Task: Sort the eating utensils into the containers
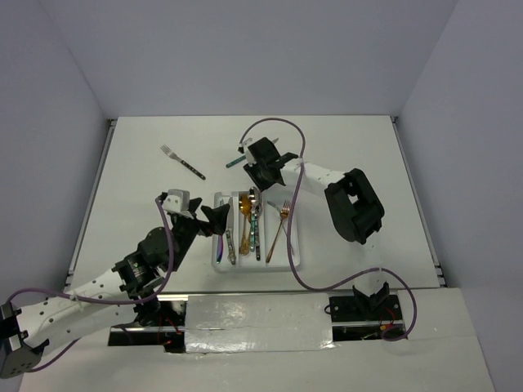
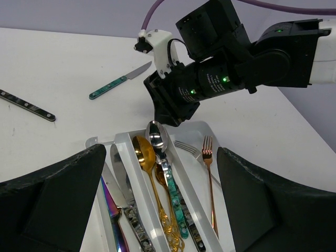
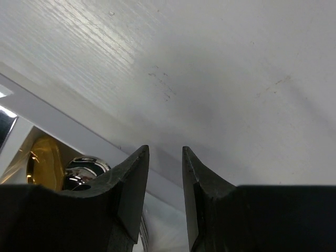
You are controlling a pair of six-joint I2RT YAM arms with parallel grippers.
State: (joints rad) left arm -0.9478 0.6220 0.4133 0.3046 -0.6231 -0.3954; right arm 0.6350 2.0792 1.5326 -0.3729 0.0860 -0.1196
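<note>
Tray (image 1: 292, 245), 3 compartments, approx. 9 pcs in:
- L: iridescent knife (image 2: 108, 202), silver knives (image 2: 123, 178).
- Mid: gold spoons (image 2: 144, 155), teal-handled spoon (image 2: 157, 135), dark-handled spoon.
- R: copper fork (image 2: 208, 152), silver fork (image 2: 189, 149).

Outstanding, on table: teal-handled knife (image 2: 118, 81), dark-handled fork (image 1: 181, 161).

Right gripper (image 3: 165, 152): narrow gap, empty, at tray's far end. Left gripper (image 1: 216, 217): spread wide, empty.

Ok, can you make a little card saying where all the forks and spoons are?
tray: white, three slots
left slot: purple knife, silver knives
middle slot: gold spoons, silver spoons
right slot: copper fork, silver fork
on table: dark-handled fork, teal-handled knife
left gripper: open, empty, over tray
right gripper: slightly open, empty, at tray's far end
</note>
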